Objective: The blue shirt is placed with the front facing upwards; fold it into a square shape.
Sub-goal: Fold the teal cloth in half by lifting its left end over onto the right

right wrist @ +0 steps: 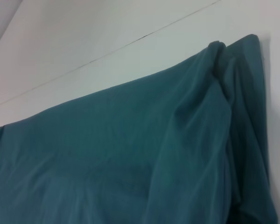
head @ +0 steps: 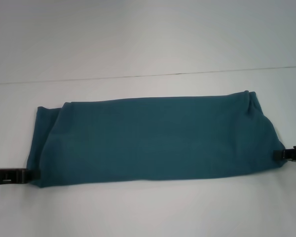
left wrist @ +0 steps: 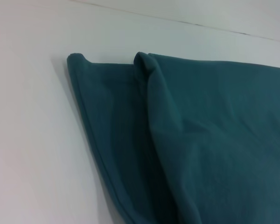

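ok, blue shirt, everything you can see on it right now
The blue shirt is plain dark teal, soft knit-looking fabric, folded into a long band lying flat across the white table. No lettering or tag shows. Both ends show layered folds with small bunches at the far corners. The left end effector touches its near-left corner, the right end effector its right edge; whether either grips the cloth is unclear.

Plain teal-blue shirt [head: 153, 140] on white table [head: 138, 39]; black claws.
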Motion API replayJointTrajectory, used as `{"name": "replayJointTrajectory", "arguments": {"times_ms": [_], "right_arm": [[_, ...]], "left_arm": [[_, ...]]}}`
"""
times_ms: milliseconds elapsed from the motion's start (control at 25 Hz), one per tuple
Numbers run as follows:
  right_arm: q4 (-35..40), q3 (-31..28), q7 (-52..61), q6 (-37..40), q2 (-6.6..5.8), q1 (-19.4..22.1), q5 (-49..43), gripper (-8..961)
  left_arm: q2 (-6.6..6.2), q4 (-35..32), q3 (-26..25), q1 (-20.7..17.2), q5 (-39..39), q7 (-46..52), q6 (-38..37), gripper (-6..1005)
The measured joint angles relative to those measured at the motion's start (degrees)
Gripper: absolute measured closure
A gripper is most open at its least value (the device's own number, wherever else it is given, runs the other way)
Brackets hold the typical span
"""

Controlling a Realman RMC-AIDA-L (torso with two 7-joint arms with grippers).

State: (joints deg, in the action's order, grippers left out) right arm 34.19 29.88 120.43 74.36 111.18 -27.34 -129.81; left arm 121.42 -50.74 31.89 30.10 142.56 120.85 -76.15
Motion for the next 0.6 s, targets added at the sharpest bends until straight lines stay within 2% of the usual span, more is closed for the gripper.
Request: {"name": "replayJointTrajectory", "arguments": {"times_ms": [600], "right_arm": [[0.0, 0.0, -0.2, 1.7, -0.36, 0.6, -0.1, 943]], "left_arm": [[-0.17, -1.8, 0.4, -0.3, 0.8, 0.9, -2.8, 998]]}}
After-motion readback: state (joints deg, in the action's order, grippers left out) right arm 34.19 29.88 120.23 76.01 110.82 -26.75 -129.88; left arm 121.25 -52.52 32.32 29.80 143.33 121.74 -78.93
